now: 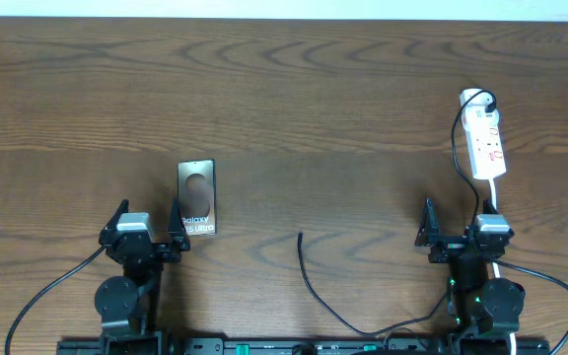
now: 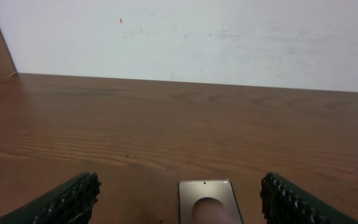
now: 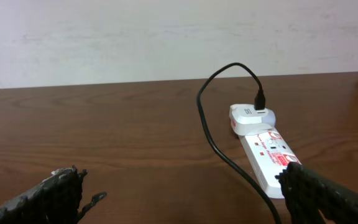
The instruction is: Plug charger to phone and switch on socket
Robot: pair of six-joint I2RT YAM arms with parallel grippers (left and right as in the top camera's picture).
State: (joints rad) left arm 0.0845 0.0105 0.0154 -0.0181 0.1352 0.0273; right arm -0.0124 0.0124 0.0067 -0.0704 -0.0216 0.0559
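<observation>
Wood-grain table holding the phone meets white wall.

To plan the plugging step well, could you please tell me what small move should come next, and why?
Probably swing the open right gripper left toward the charger's free tip: it lies loose, apart from the phone. Both grippers are empty, and the left gripper faces the phone.

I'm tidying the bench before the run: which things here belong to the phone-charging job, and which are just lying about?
For the job: phone, charger cable, socket strip.
Lying about: only the arms' own thick black cables.
</observation>
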